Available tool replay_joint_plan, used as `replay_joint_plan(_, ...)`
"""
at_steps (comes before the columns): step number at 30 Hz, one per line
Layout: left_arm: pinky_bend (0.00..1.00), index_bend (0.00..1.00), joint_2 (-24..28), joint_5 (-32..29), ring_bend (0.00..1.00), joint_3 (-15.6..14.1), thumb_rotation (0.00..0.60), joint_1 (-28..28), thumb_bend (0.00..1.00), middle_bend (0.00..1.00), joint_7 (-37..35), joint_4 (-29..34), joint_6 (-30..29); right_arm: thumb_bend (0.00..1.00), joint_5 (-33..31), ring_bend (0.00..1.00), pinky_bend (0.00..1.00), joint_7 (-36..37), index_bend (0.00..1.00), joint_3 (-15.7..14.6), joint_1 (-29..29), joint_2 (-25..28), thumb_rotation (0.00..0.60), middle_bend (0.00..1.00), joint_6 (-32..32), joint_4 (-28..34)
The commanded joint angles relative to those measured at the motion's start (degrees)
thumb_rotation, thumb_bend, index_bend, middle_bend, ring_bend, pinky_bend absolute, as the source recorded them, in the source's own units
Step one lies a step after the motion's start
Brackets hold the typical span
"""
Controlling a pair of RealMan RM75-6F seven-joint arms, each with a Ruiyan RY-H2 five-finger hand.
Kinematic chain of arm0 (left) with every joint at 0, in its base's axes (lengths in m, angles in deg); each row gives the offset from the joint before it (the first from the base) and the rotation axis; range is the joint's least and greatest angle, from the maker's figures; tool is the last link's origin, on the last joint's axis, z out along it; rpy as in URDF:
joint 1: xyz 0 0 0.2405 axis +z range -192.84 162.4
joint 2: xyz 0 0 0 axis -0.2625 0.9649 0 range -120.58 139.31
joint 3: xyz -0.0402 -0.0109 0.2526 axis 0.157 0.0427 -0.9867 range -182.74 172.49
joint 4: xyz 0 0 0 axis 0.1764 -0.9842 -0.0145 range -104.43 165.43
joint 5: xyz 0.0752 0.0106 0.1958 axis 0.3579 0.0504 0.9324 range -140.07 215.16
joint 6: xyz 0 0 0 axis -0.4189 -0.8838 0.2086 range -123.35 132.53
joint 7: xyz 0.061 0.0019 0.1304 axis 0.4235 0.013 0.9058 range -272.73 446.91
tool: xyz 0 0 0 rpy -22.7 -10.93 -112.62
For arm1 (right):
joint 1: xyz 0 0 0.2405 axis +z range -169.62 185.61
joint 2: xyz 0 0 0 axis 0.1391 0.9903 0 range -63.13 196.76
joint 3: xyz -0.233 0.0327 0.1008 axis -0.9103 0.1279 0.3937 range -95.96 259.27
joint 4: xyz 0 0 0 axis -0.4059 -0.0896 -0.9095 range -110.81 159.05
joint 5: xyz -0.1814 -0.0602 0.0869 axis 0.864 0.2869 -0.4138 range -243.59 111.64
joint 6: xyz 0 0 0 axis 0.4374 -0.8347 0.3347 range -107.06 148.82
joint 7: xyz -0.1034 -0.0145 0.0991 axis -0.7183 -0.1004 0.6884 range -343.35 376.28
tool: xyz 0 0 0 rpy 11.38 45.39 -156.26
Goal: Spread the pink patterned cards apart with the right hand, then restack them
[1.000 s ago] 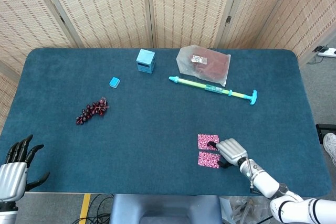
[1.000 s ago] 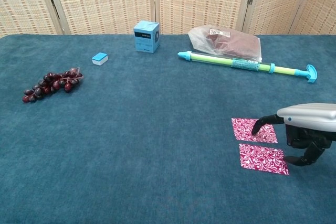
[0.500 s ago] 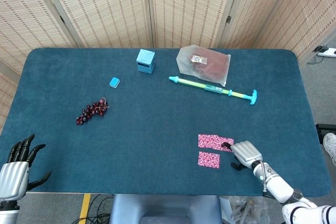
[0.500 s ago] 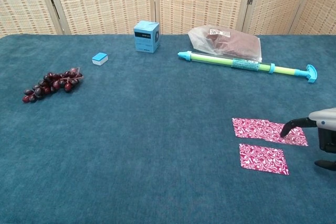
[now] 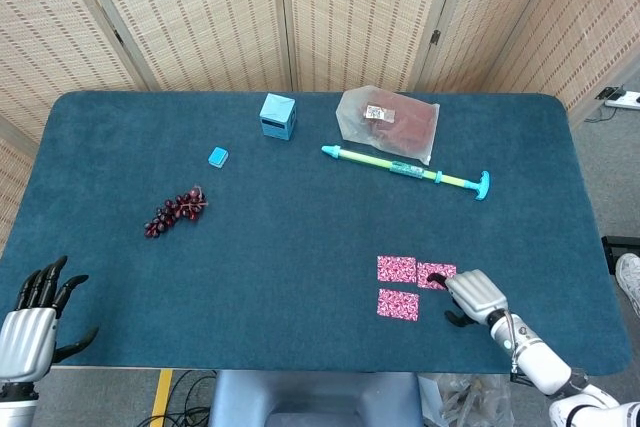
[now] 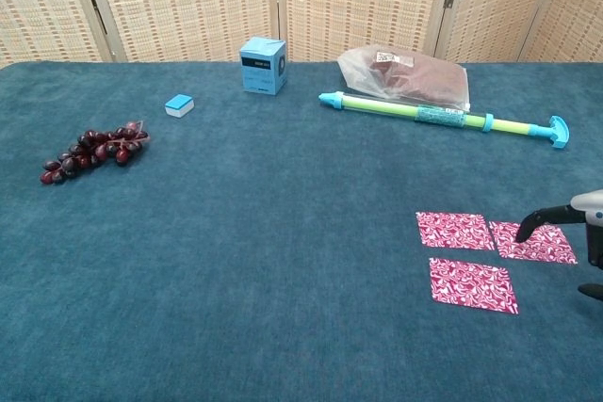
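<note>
Blue bench (image 6: 283,233) carries three cards (image 6: 455,231) spread apart; right robot hand (image 5: 470,295) presses one fingertip (image 6: 521,233) on the outer card, gripping nothing. Next: slide it slightly further right, then lift the finger off.

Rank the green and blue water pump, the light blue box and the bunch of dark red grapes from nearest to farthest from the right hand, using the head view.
From the right hand:
1. Green and blue water pump, directly behind it.
2. Light blue box, far edge, centre-left.
3. Bunch of dark red grapes, far across on the left.
</note>
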Motion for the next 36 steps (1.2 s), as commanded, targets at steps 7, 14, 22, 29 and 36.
replay_joint_plan(7, 0.09, 0.24, 0.04, -0.08, 0.02, -0.12, 0.600, 0.04, 0.23, 0.03, -0.02, 0.01, 0.17, 0.42, -0.70, 1.00, 1.00, 0.13, 0.19, 0.76, 0.48, -1.33, 0.600, 1.00, -1.21, -1.50)
replay_joint_plan(14, 0.09, 0.24, -0.11, -0.17, 0.02, -0.08, 0.600, 0.09, 0.23, 0.03, -0.07, -0.20, 0.11, 0.41, -2.07, 1.00, 1.00, -0.19, 0.19, 0.74, 0.53, -1.60, 0.600, 1.00, -2.14, -2.42)
replay_joint_plan(22, 0.09, 0.24, -0.25, -0.08, 0.02, -0.08, 0.600, -0.03, 0.23, 0.03, -0.15, -0.33, 0.24, 0.41, -0.59, 1.00, 1.00, 0.24, 0.19, 0.63, -0.70, -0.55, 0.600, 1.00, 0.19, -1.35)
replay_joint_plan(29, 0.09, 0.24, -0.17, 0.10, 0.02, -0.06, 0.600, -0.04, 0.23, 0.03, -0.01, -0.09, 0.10, 0.33, 4.66, 1.00, 1.00, 1.70, 0.20, 1.28, -2.61, -0.44, 0.600, 1.00, 5.84, 0.87)
replay_joint_plan(36, 0.09, 0.24, 0.39, -0.04, 0.02, -0.04, 0.600, 0.44, 0.23, 0.03, -0.37, 0.10, -0.63, 0.21, 4.73, 1.00, 1.00, 0.86, 0.21, 2.76, -2.66, -2.48, 0.600, 1.00, 7.04, 1.17)
